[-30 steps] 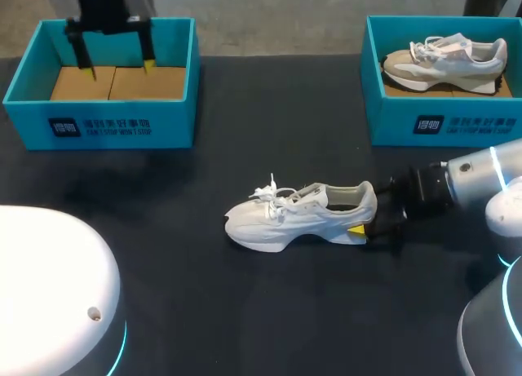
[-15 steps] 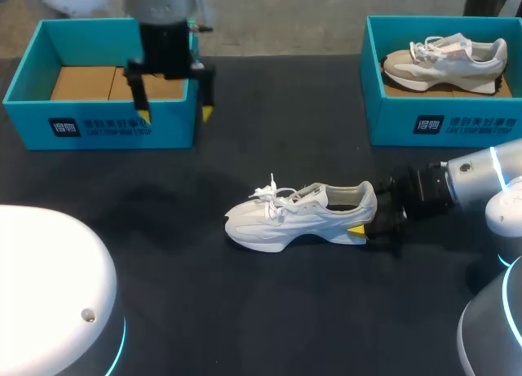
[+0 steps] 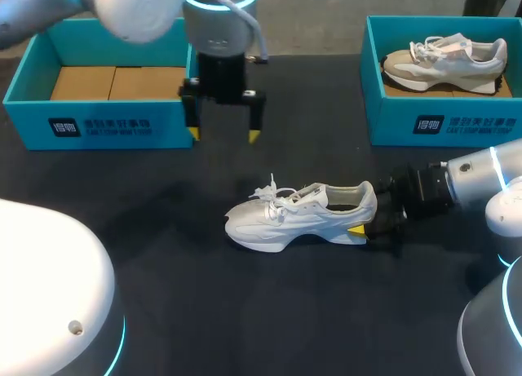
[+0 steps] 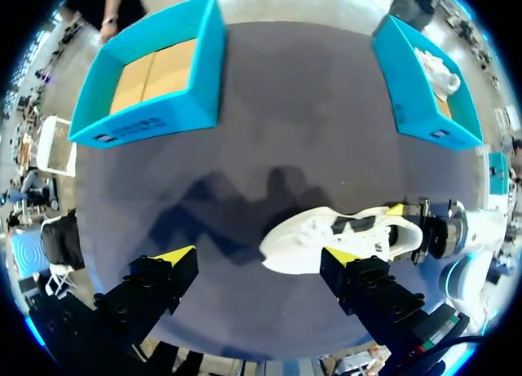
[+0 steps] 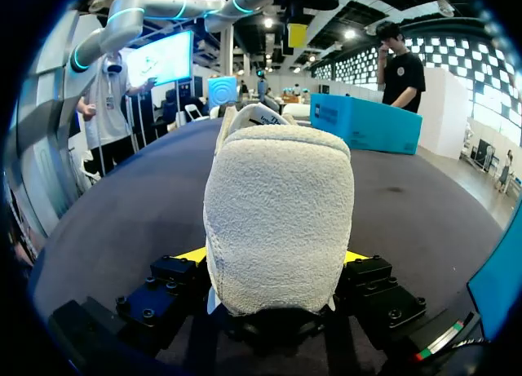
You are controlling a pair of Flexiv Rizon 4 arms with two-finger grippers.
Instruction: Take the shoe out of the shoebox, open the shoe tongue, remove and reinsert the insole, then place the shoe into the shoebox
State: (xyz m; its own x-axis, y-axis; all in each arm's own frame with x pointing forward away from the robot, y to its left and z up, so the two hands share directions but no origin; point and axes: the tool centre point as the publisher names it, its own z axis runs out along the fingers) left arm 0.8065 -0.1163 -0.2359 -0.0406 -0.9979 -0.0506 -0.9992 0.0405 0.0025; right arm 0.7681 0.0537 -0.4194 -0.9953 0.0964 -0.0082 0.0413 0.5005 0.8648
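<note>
On the dark bench [image 3: 204,311], in the near middle, a white sneaker [image 3: 285,221] stands upright on its sole, out of either box, with its toe to the left and its heel to the right. Its loose white laces [image 3: 273,192] stick up over the tongue. The right arm [image 3: 481,180] comes in low from the right, and the right claw [image 3: 367,219] is clamped on the heel of the sneaker. One yellow-tipped finger [image 3: 356,229] presses the near side, and the right wrist view shows the other finger on the far side, with the padded heel filling the gap between them. Farther back and to the left, the left claw [image 3: 223,134] hangs in the air above the bench, pointing down. Its two fingers are wide apart with nothing between them. In the left wrist view the sneaker lies below and ahead of this claw, apart from it. The left arm [image 3: 122,5] comes in from the far left corner. Along the far edge sit two teal shoeboxes. The left shoebox [image 3: 106,127] shows only its brown cardboard floor [image 3: 118,82], and in the head view the left claw appears just in front of this box's right end. The right shoebox [image 3: 440,123], well apart on the far right, holds a beige and white sneaker [image 3: 444,59], toe to the left.
</note>
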